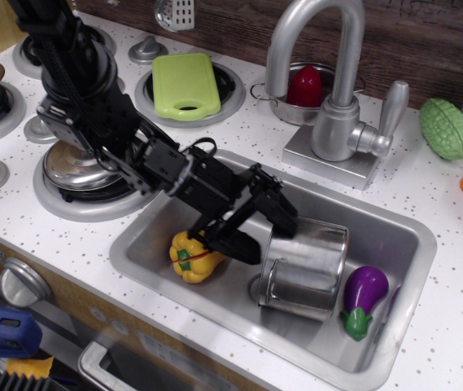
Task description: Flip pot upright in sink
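The black gripper reaches in from the left with its fingers spread, gripping nothing, over the silver-grey sink set in a white speckled counter before a dark wood wall. Just right of the fingertips, the shiny cylindrical steel pot lies tilted in the basin, between a yellow pepper and a purple eggplant.

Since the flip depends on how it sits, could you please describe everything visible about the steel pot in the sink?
The pot is a shiny stainless-steel cylinder with no lid. It lies tilted in the sink, mouth toward the lower left, and a small loop handle shows at its lower rim. Its side mirrors the basin. It lies between the yellow pepper and the purple eggplant, close beside the eggplant. The black hand is open at the pot's upper left edge, with one finger near the upper rim; contact is unclear.
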